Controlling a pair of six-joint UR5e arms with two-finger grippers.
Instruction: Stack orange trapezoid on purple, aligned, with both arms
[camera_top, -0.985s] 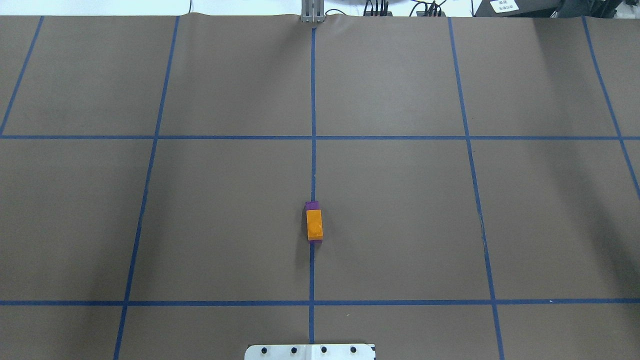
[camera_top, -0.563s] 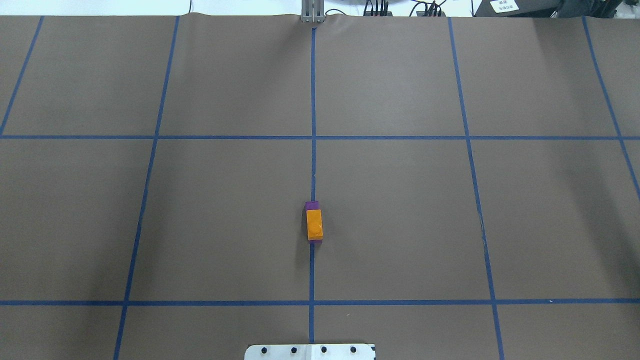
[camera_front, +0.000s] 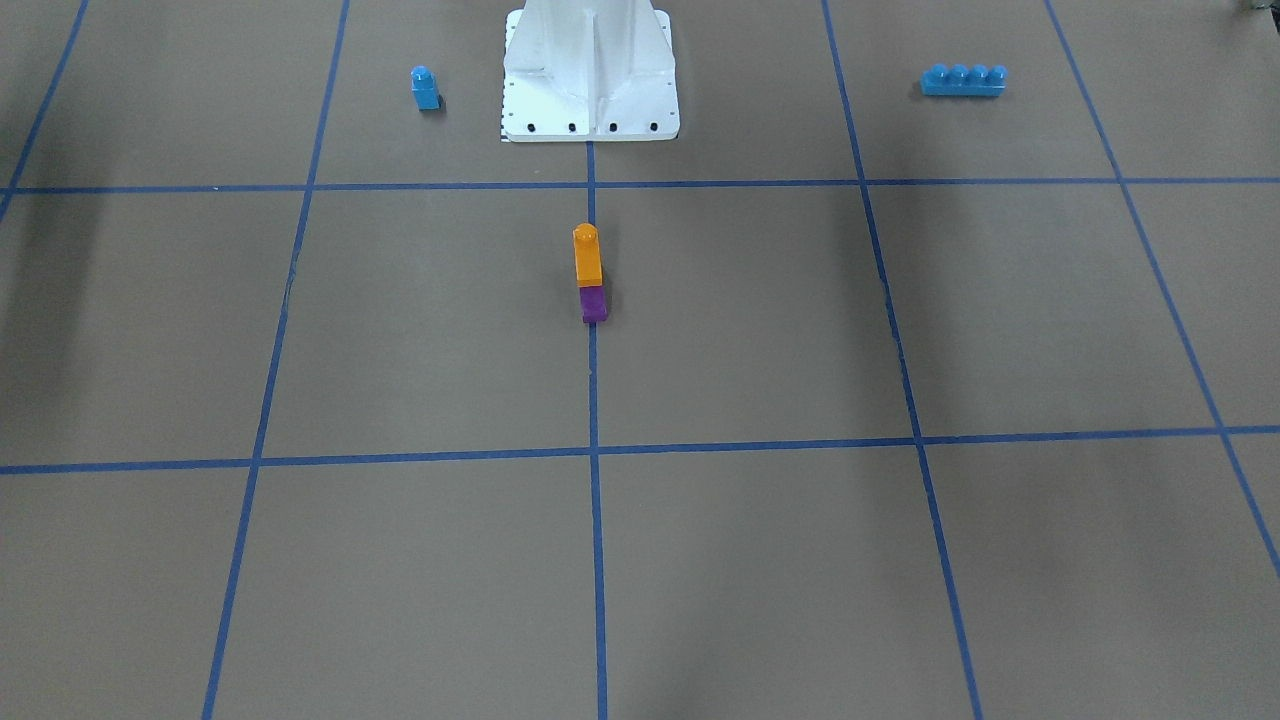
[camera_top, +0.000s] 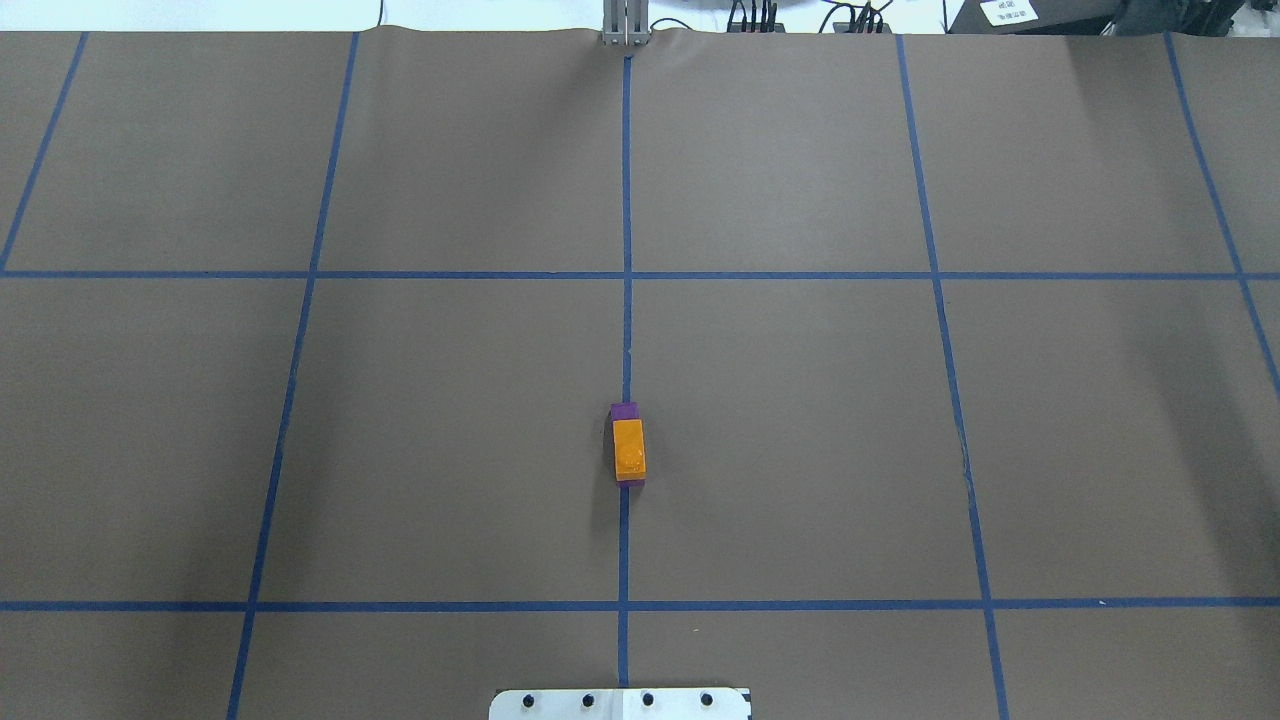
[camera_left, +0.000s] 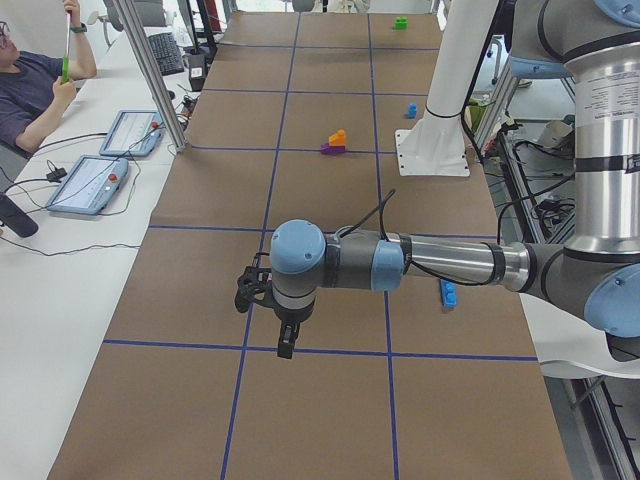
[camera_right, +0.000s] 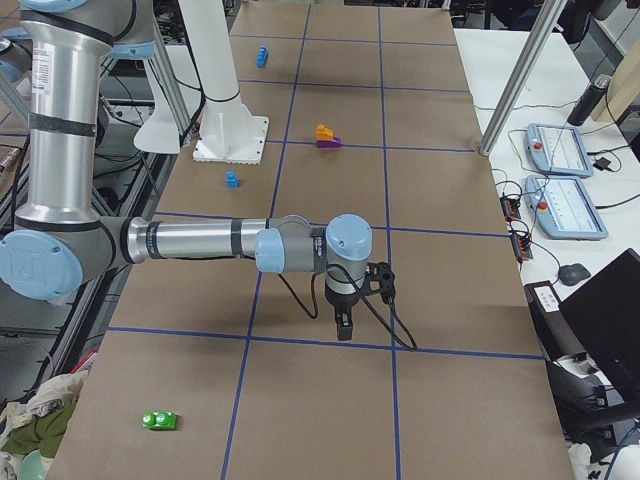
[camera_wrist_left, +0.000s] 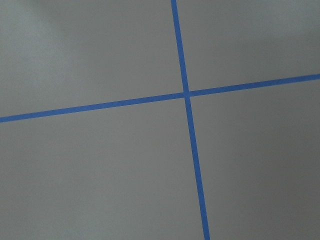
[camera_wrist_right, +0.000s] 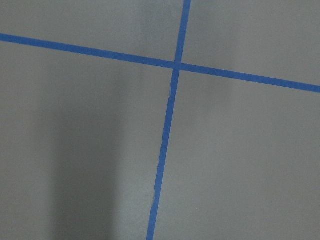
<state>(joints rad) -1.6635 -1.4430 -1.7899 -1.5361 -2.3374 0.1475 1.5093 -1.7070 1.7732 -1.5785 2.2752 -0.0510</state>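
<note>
Orange trapezoid (camera_top: 629, 448) sits on top of the purple (camera_top: 625, 410) brick and touches it, on a blue tape line (camera_top: 626, 330) of the brown paper (camera_top: 450, 430). This stack is well apart from both my grippers, between them. My left gripper (camera_left: 287, 343) and my right gripper (camera_right: 343, 325) hang over the paper and point down. I cannot tell if their fingers are spread or pressed together.

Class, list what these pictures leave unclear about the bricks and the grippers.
Left gripper: only in the exterior left view, side-on; how far open unclear.
Right gripper: likewise, only in the exterior right view.
Purple brick: overhead, the orange trapezoid covers most of it; its stud hidden.
Their alignment: too small in both side views.
</note>
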